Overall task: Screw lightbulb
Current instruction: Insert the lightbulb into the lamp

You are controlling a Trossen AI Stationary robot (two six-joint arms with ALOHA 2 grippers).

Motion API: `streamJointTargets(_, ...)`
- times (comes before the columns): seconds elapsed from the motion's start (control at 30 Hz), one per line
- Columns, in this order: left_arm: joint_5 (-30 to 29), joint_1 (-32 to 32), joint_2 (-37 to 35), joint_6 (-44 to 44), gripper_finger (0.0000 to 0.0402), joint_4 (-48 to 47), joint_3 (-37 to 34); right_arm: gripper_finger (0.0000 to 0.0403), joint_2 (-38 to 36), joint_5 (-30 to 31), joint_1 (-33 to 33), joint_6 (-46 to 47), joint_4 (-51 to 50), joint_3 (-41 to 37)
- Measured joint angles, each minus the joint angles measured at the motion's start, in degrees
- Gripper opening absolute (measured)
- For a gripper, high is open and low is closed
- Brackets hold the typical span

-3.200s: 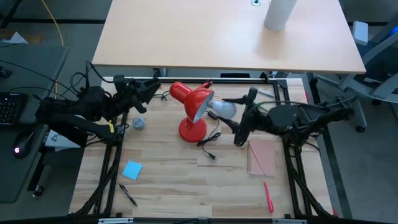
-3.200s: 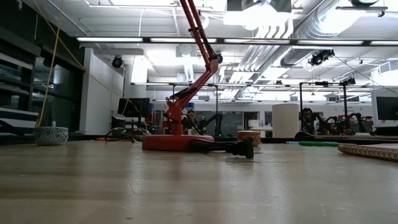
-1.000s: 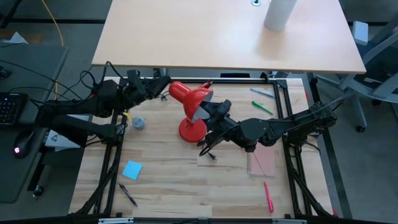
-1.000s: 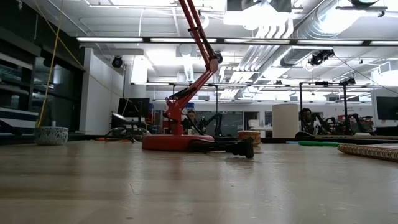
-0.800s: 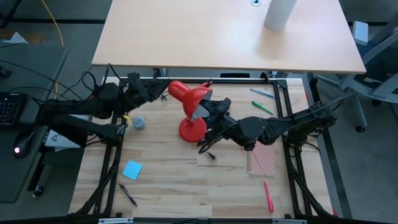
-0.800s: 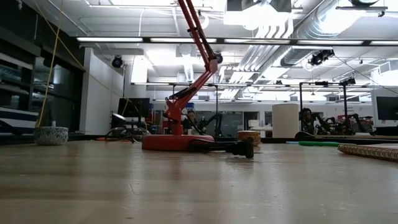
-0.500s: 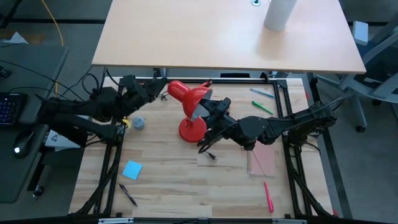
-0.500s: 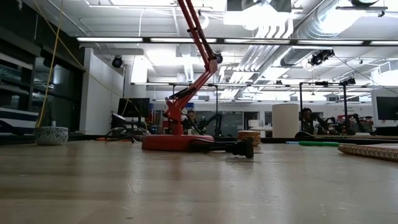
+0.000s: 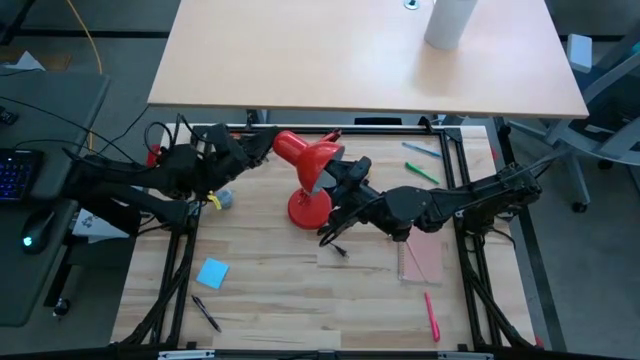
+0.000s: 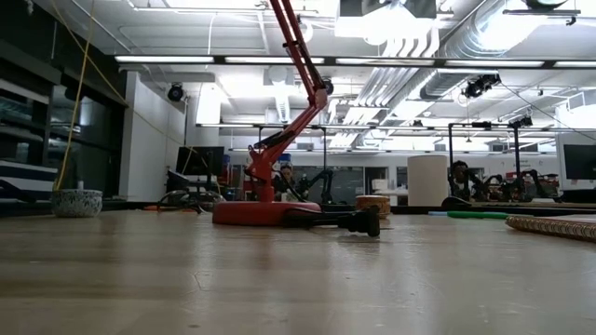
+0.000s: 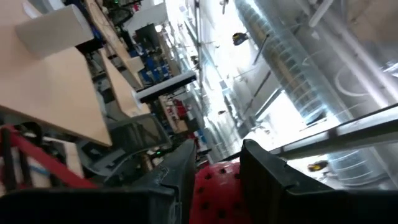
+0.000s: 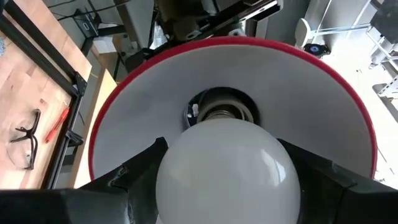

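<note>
The red desk lamp point(image 9: 308, 180) stands on its round base point(image 9: 309, 208), also seen in the low view point(image 10: 265, 212). Its shade point(image 9: 318, 160) opens toward the table's right. My right gripper point(image 9: 338, 180) is shut on the white lightbulb point(image 12: 227, 171) in the shade's mouth. The bulb's screw base sits at the socket point(image 12: 221, 113). My left gripper point(image 9: 264, 147) is at the shade's far-left back end. Neither gripper shows in the low view. My left gripper has the shade's red vented back cap point(image 11: 217, 186) between its two fingers, and the red fills the gap between them. The fingers come level from the table's left. My right gripper pinches the bulb's round globe point(image 12: 186, 180) between its two fingers, one on each side. The fingers come from the table's right and point into the shade. The bulb is clear of the table, its base toward the socket.
The lamp's black cord point(image 9: 340, 235) lies in front of the base. A small grey bowl point(image 9: 222, 198), a blue note point(image 9: 212, 272), a black pen point(image 9: 206, 314), a pink notebook point(image 9: 422, 252), a red pen point(image 9: 432, 315), a green pen and a blue pen lie around.
About three seconds ago my right gripper held the bulb apart from the lamp, to the shade's right. It has since carried it into the shade's mouth and has kept still for the last second. My left gripper has gone toward the table's right, up to the shade's back.
</note>
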Motion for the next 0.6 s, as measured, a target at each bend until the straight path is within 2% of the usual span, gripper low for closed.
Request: streamJointTargets(0.6, 2.14, 0.07, 0.18, -0.63, 0.0106, 0.79, 0.0, 0.0264, -0.02, 0.02, -1.79, 2.3, 0.79, 0.0)
